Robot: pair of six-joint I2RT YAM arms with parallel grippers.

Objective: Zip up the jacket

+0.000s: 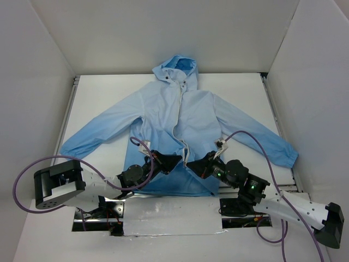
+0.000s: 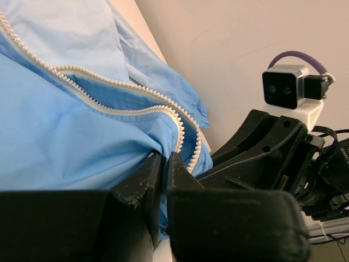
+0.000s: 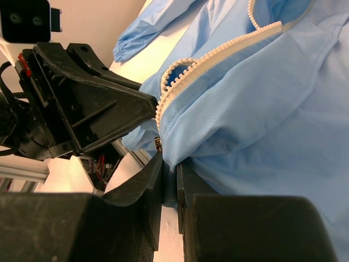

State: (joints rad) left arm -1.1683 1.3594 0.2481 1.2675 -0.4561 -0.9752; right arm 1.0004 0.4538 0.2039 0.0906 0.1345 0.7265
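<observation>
One jacket (image 1: 163,123) lies flat on the white table (image 1: 245,90). Its long axis runs away from the arms, with the hood at the far end, the hem at the near edge, and its two sleeves spread left and right. Two grippers meet at the hem, one on each side of the white zipper (image 1: 177,128). The left gripper (image 1: 173,162) is closed to a sliver on the left front panel's lower edge, and the right gripper (image 1: 197,164) pinches the right panel's edge the same way. From above, both are only dark shapes. The wrist views show blue fabric caught between each pair of fingers and two separate rows of zipper teeth (image 2: 109,101), unjoined near the bottom. A small dark piece (image 3: 158,144) at the right gripper's tip may be the slider.
</observation>
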